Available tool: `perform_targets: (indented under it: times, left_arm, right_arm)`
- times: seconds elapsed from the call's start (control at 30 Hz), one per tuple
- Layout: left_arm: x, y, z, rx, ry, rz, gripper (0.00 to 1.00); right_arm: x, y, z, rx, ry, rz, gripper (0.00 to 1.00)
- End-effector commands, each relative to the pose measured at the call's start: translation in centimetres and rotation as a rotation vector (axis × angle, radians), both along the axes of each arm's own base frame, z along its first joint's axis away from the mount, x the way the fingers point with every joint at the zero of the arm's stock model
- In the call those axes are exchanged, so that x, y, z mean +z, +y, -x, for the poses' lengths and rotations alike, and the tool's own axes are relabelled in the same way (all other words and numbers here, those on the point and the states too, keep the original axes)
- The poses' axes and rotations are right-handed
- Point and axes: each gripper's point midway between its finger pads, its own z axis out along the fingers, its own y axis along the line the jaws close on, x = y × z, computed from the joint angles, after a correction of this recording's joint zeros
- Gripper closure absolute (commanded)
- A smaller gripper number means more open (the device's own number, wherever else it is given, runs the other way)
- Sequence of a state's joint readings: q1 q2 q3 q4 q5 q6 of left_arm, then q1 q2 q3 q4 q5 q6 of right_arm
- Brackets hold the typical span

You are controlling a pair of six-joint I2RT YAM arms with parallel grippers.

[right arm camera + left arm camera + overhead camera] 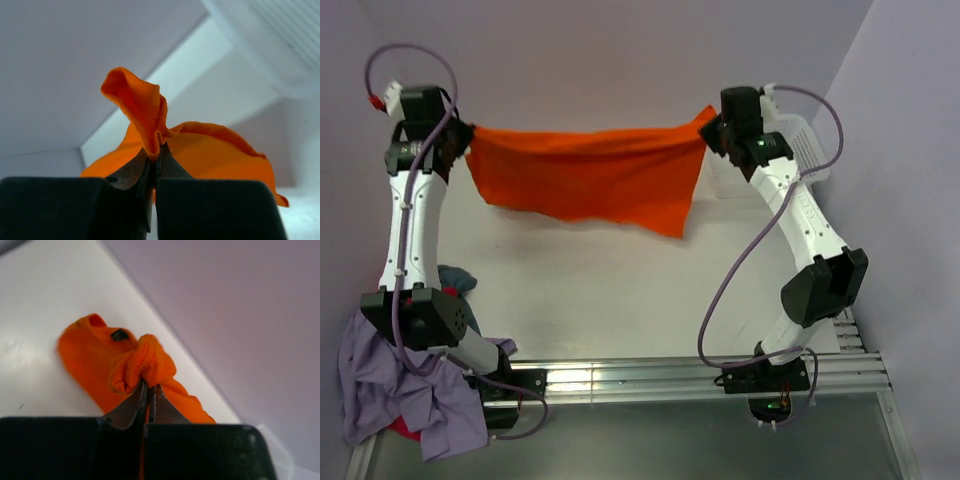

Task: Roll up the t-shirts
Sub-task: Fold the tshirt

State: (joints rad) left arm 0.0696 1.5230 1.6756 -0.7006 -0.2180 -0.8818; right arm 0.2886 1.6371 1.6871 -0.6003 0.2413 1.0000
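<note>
The bright orange t-shirt [600, 175] hangs stretched between both grippers at the far side of the table, its lower edge drooping toward the table, longest at the right. My left gripper [468, 140] is shut on its left corner, which bunches above the jaws in the left wrist view [145, 362]. My right gripper [710, 125] is shut on its right corner, which stands up as a fold in the right wrist view [142, 107]. A lavender t-shirt [390, 385] lies crumpled at the near left, with a bit of red shirt [405, 432] under it and a grey-teal one [458, 280] behind the left arm.
A white ribbed basket [805, 150] stands at the far right behind the right arm. Purple walls close in the back and right. A metal rail [650, 378] runs along the near table edge between the arm bases.
</note>
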Motion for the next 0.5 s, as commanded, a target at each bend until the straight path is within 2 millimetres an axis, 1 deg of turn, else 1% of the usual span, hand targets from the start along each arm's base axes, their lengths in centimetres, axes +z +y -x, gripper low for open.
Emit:
perform_targets:
  times: [0.0, 0.03, 0.07, 0.1, 0.13, 0.17, 0.2, 0.27, 0.3, 0.33, 0.37, 0.4, 0.43, 0.47]
  left_arm:
    - [4.9, 0.5, -0.5, -0.041, -0.045, -0.031, 1.0]
    - [6.0, 0.5, -0.3, -0.044, -0.069, -0.033, 1.0]
    - [6.6, 0.4, -0.3, -0.052, -0.091, -0.037, 1.0]
    - [8.0, 0.4, 0.5, -0.053, -0.128, -0.051, 1.0]
    - [8.1, 0.4, 1.0, -0.052, -0.134, -0.058, 1.0]
    - [8.8, 0.5, 1.5, -0.051, -0.154, -0.07, 1.0]
    - [10.0, 0.7, 2.5, -0.05, -0.175, -0.088, 1.0]
    - [11.2, 1.0, 3.7, -0.035, -0.19, -0.116, 1.0]
    - [12.0, 1.0, 4.9, -0.032, -0.199, -0.131, 1.0]
    - [12.7, 1.2, 5.6, -0.023, -0.212, -0.141, 1.0]
    - [13.1, 1.2, 6.2, -0.023, -0.221, -0.146, 1.0]
    - [14.2, 1.0, 7.5, -0.024, -0.25, -0.153, 1.0]
    - [14.5, 0.9, 8.0, -0.026, -0.263, -0.153, 1.0]
    - [14.9, 0.8, 8.7, -0.03, -0.278, -0.155, 1.0]
  right_arm:
    - [4.5, -0.5, -0.5, 0.039, -0.046, 0.023, 1.0]
    - [4.9, -0.3, -0.5, 0.051, -0.058, 0.019, 1.0]
    - [5.6, -0.1, -0.6, 0.061, -0.087, 0.008, 1.0]
    - [6.3, -0.1, -0.1, 0.074, -0.109, 0.002, 1.0]
    - [5.6, 0.1, 0.3, 0.088, -0.099, 0.0, 1.0]
    - [6.0, 0.3, 0.3, 0.1, -0.121, -0.005, 1.0]
    - [6.1, 0.3, 0.7, 0.112, -0.127, -0.003, 1.0]
    - [6.8, 0.3, 1.7, 0.134, -0.141, 0.003, 1.0]
    - [7.0, 0.2, 2.1, 0.141, -0.143, 0.01, 1.0]
    - [6.8, 0.1, 2.5, 0.146, -0.139, 0.016, 1.0]
    - [7.9, 0.1, 3.5, 0.159, -0.168, 0.009, 1.0]
    - [8.2, 0.0, 4.0, 0.166, -0.177, 0.01, 1.0]
    - [7.8, -0.1, 4.6, 0.169, -0.173, 0.013, 1.0]
    - [9.0, -0.4, 5.6, 0.169, -0.209, 0.009, 1.0]
